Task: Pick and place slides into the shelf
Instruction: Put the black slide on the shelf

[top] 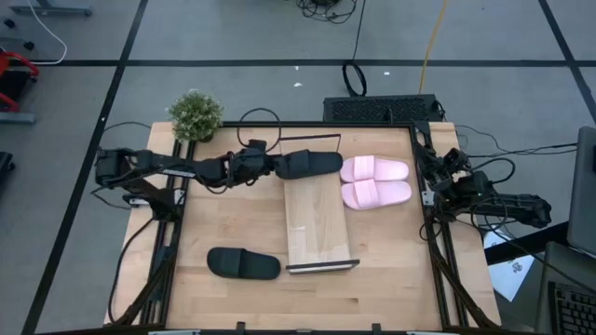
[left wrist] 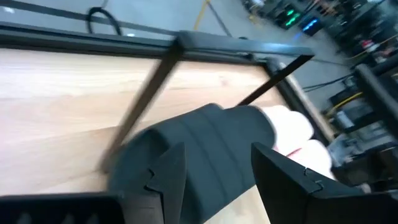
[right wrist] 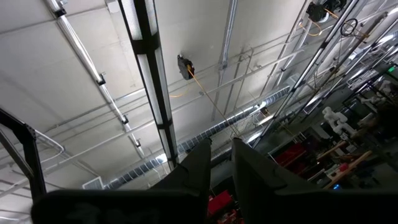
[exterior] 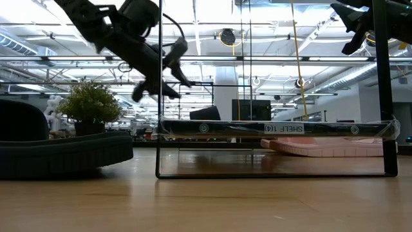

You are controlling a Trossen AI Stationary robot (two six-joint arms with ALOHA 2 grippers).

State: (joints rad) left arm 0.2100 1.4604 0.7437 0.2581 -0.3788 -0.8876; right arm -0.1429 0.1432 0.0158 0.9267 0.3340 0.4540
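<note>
One black slide (top: pixel 312 164) (left wrist: pixel 211 134) lies crosswise at the far end of the shelf (top: pixel 317 223) (exterior: pixel 277 129), a light-wood board in a thin dark frame. My left gripper (top: pixel 270 166) (left wrist: pixel 214 155) (exterior: pixel 158 87) is open at that slide's left end, one finger on each side of it in the wrist view. A second black slide (top: pixel 242 263) (exterior: pixel 58 154) lies flat on the table, left of the shelf's near end. Two pink slides (top: pixel 375 169) (top: pixel 377 194) (exterior: pixel 328 147) lie side by side on the table, right of the shelf. My right gripper (top: pixel 445 167) (right wrist: pixel 222 152) waits at the table's right edge, pointing up, shut. My left gripper comes at the black slide's left end (left wrist: pixel 186 146) slanting downward, from the table's left, with its fingers (left wrist: pixel 171 168) spread apart. Whether they touch the slide cannot be told, because the wrist view is blurred.
A small potted plant (top: pixel 196 114) (exterior: pixel 90 106) stands at the table's far left corner. Cables (top: pixel 261 119) loop along the far edge. The shelf's dark end frames (top: pixel 321 267) (exterior: pixel 159 96) rise above the board. Bare tabletop shows at the near right (top: pixel 391 261).
</note>
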